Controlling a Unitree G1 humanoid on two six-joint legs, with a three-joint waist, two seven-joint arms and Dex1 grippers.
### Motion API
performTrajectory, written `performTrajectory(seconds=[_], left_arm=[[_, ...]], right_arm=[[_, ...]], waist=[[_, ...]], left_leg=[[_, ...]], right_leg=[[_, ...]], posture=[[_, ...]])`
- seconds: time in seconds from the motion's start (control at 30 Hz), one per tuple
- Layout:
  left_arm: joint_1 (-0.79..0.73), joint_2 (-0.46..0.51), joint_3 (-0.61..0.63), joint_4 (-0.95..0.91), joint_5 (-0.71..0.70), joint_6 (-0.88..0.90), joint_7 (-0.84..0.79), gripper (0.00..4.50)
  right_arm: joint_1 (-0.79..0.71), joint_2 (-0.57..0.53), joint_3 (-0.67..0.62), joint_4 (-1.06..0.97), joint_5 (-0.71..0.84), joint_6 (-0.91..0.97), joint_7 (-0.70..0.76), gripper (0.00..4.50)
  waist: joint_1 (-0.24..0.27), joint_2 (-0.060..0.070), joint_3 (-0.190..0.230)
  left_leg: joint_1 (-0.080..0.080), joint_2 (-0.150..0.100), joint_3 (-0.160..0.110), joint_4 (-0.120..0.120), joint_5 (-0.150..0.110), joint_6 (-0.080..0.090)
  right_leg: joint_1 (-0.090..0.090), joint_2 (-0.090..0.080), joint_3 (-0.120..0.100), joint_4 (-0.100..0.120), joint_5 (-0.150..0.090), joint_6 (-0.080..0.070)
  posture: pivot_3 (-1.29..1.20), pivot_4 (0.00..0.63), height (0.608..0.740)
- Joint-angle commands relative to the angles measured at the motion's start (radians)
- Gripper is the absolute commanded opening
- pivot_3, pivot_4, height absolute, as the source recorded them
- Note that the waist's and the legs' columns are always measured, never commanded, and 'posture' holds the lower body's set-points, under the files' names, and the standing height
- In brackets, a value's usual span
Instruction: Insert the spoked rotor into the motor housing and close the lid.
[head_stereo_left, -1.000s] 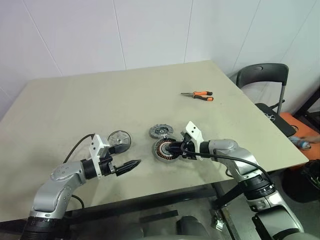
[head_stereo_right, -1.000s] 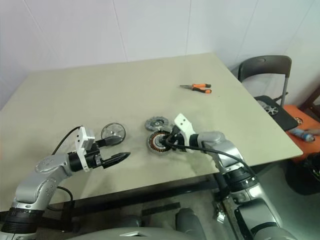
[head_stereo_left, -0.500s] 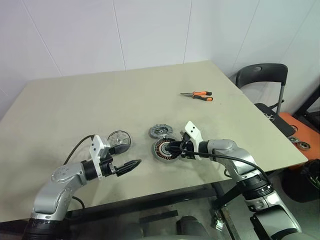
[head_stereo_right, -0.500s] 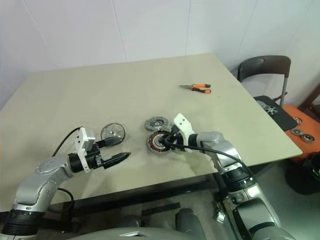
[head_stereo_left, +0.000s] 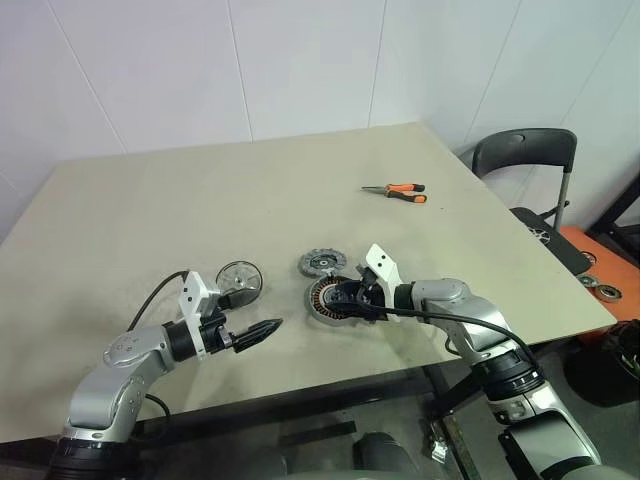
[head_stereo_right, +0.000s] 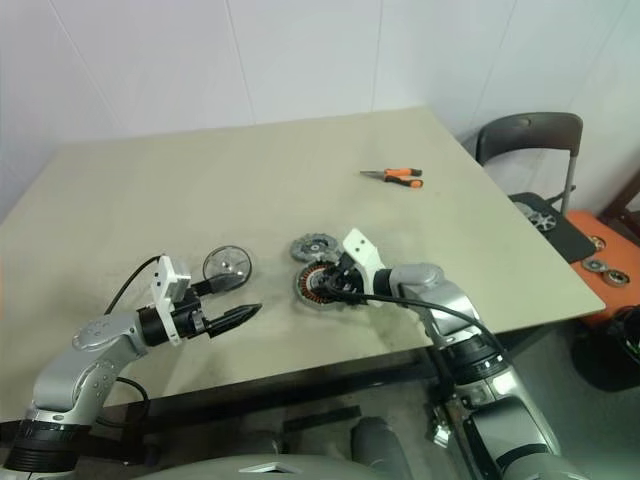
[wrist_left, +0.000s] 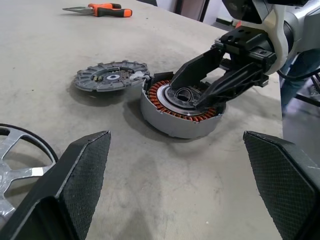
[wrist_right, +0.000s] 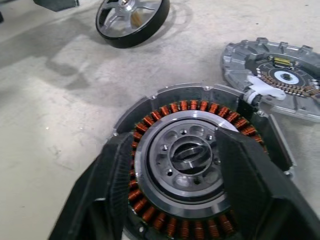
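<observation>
You are looking at a wide beige table (head_stereo_left: 200, 200) with a black chair (head_stereo_left: 525, 150) past its right edge. Near the front of the table, the motor housing (head_stereo_left: 333, 299) lies flat — a dark ring with copper windings around a silvery centre. Just beyond it on the far side, touching or nearly touching its rim, the lid (head_stereo_left: 321, 264) lies flat, dull grey with a toothed edge. To the left of both, well apart from the housing, the spoked rotor (head_stereo_left: 239, 278) rests on the table, its bright spokes inside a dark rim.

Your right gripper (head_stereo_left: 345, 297) reaches in from the right and sits over the housing. Its fingers (wrist_right: 120, 170) are spread, one on each side of the silvery centre, over the copper windings; whether they touch the metal you cannot tell from here.

Your left gripper (head_stereo_left: 262, 330) hangs at the near left, just nearer than the rotor, pointing right toward the housing. Its fingers (wrist_left: 85, 170) are spread wide — nothing lies between them.

Far off on the right side of the table lie orange-handled pliers (head_stereo_left: 396, 190).
</observation>
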Motion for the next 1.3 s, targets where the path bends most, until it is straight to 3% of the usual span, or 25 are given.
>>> performTrajectory(seconds=[0.03, 0.33, 0.43, 0.6, 1.3], left_arm=[[-0.007, 0.000, 0.013, -0.040, -0.013, -0.009, 0.001, 4.50], [-0.014, 0.001, 0.014, -0.025, -0.009, -0.015, -0.004, 4.50], [-0.020, 0.000, 0.011, -0.017, -0.007, -0.017, -0.006, 4.50], [-0.024, 0.000, 0.009, -0.013, -0.005, -0.018, -0.008, 4.50], [-0.005, 0.003, 0.015, -0.027, -0.004, -0.018, 0.001, 4.50]], right_arm=[[-0.019, -0.002, -0.013, 0.027, -0.019, -0.011, -0.016, 2.66], [-0.072, 0.007, -0.195, 0.009, 0.138, 0.066, 0.001, 2.66], [-0.071, 0.013, -0.208, 0.012, 0.133, 0.046, -0.015, 2.09], [-0.034, 0.007, -0.122, -0.042, 0.109, 0.055, 0.014, 0.38], [-0.003, -0.012, 0.016, -0.008, -0.037, -0.076, 0.019, 0.38]], waist=[[0.001, 0.000, 0.000], [0.005, 0.000, 0.000], [0.002, 0.000, 0.000], [0.000, 0.000, 0.000], [0.000, 0.000, 0.000]], left_leg=[[0.000, 0.000, 0.000, 0.000, 0.000, 0.000], [0.000, 0.000, 0.000, 0.000, 0.000, 0.000], [0.000, 0.000, 0.000, 0.000, 0.000, 0.000], [0.000, 0.000, 0.000, 0.000, 0.000, 0.000], [0.000, 0.000, 0.000, 0.000, 0.000, 0.000]], right_leg=[[0.000, 0.000, 0.000, 0.000, 0.000, 0.000], [0.000, 0.000, 0.000, 0.000, 0.000, 0.000], [0.000, 0.000, 0.000, 0.000, 0.000, 0.000], [0.000, 0.000, 0.000, 0.000, 0.000, 0.000], [0.000, 0.000, 0.000, 0.001, 0.000, 0.000]], posture=[[0.00, 0.000, 0.740], [0.00, 0.000, 0.740], [0.00, 0.000, 0.740], [0.00, 0.000, 0.740], [0.00, 0.000, 0.740]])
